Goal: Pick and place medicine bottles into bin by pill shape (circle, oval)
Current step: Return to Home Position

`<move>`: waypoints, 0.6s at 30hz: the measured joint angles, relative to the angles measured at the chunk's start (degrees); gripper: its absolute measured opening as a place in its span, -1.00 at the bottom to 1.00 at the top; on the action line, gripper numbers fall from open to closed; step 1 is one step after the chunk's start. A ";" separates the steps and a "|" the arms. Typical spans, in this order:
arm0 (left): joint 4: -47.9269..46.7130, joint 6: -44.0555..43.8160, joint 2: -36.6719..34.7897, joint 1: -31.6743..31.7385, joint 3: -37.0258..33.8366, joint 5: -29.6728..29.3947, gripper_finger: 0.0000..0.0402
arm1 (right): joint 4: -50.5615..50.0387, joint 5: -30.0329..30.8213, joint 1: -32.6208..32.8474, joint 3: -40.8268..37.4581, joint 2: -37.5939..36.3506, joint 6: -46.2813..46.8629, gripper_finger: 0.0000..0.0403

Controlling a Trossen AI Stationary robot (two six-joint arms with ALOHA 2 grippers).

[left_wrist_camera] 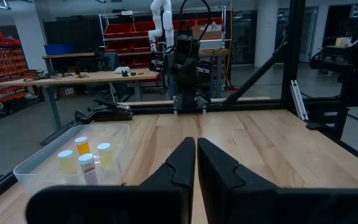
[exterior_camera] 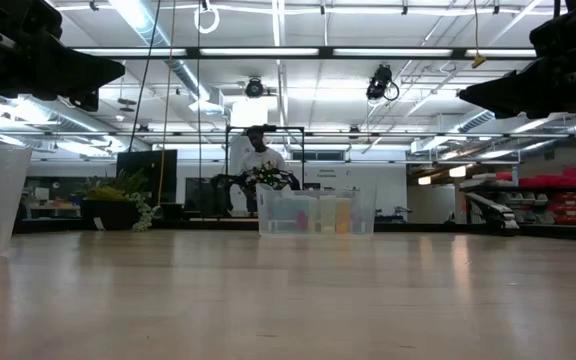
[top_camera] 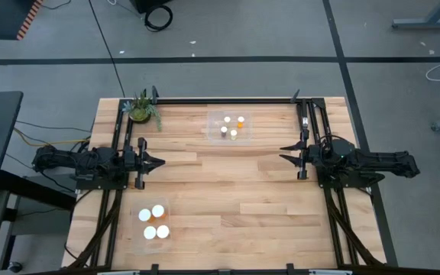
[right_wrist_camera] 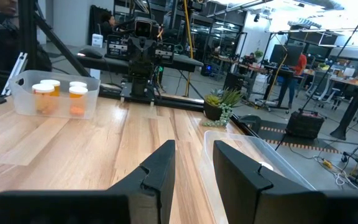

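Hovering above the table, my left claw is pinched shut, my right claw slightly parted, both empty. 4 narrow bottles sit in the far bin, 4 wide bottles in the near bin. Risk: a low swing home could clip a bin.
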 joint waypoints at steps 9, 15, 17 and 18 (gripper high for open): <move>0.00 0.00 0.00 0.01 0.00 0.00 -0.83 | 0.00 0.00 0.00 0.00 -0.01 0.02 -0.43; 0.00 0.00 0.00 0.00 0.00 -0.02 -0.87 | 0.00 0.00 0.00 0.00 -0.01 0.00 -0.43; 0.00 0.00 0.00 0.00 0.00 -0.02 -0.88 | 0.00 0.00 0.00 0.00 -0.01 0.00 -0.43; 0.00 0.00 0.00 0.01 0.00 -0.01 -0.88 | 0.00 0.00 0.00 0.00 -0.01 0.00 -0.43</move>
